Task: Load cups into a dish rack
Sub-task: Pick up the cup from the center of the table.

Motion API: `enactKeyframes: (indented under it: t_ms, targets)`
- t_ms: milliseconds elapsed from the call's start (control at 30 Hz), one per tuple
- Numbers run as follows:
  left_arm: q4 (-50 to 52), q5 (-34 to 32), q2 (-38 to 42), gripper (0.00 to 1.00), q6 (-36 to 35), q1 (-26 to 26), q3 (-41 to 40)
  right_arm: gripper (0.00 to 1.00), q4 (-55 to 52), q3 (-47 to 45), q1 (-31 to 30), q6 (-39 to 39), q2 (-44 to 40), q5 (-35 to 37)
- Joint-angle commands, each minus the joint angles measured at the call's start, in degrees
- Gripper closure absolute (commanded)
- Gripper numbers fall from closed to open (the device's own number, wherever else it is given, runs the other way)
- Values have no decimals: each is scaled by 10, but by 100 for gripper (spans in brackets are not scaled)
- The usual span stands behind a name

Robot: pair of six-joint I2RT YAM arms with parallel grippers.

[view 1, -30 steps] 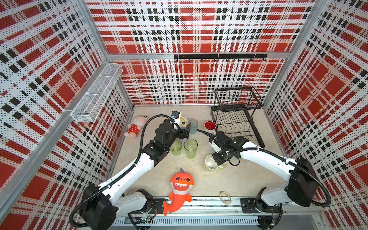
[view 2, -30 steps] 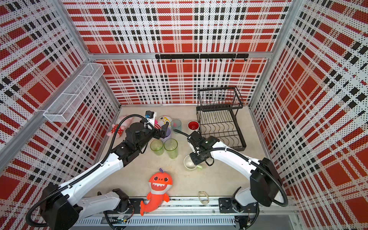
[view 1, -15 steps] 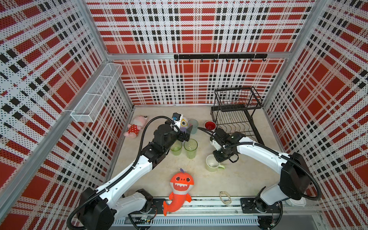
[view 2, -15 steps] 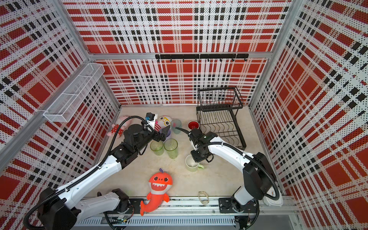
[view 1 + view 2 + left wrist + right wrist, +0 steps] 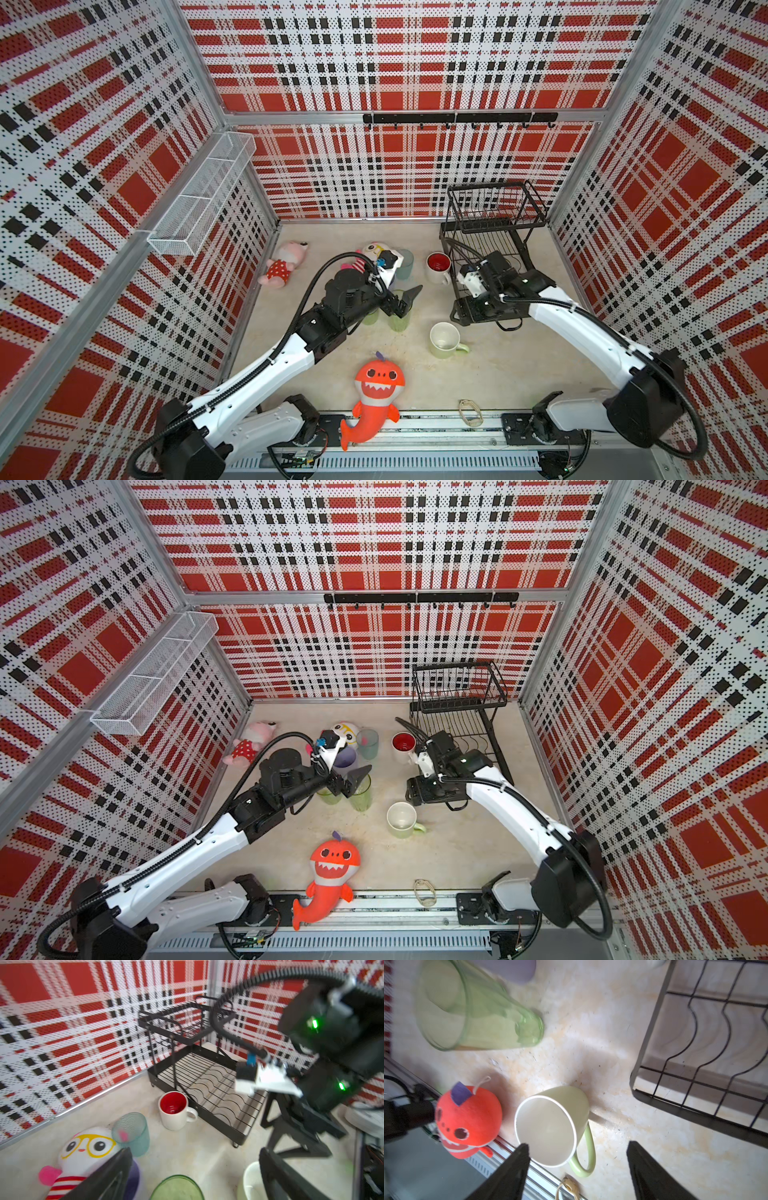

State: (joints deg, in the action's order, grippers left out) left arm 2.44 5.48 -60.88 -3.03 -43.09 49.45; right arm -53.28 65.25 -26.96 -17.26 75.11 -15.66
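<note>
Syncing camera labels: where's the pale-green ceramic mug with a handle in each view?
Top view: pale-green mug just below centre, upright.
Top view: mug, same spot.
Left wrist: blurred rim at bottom edge.
Right wrist: lower centre, mouth toward camera.
Shared landmark: black wire dish rack beside it, in all four.

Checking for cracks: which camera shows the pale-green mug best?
Right wrist view: the pale-green mug is large, with rim, inside and handle clear. Both top views show it small; left wrist catches a blurred edge.

Bare worktop point(image 5: 519, 374) lies open right of the pale-green mug point(image 5: 445, 340); the dish rack point(image 5: 492, 225) (far right) blocks beyond.
</note>
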Motion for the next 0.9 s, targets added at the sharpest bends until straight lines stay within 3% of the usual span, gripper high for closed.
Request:
enactKeyframes:
  t_ms: [0,200,267,400,500,867]
  targets:
    - [46,-31,-23,2,-13,-46,29,1,35,-22,48,-20,-33,-45]
    - [114,-64,-75,2,-38,-108,64,0,88,-45,104,-64,-53,-44]
    - [128,-57,-90,2,-42,-117,77,0,90,-44,115,-85,-53,-3]
    - [139,-55,-118,2,-44,-131,90,0,72,-36,130,-156,-60,161]
    - [143,-52,-135,2,-35,-132,95,0,86,-52,136,-189,-76,213]
    - [184,-49,-215,3,1,-149,119,0,166,-113,140,-222,-135,242]
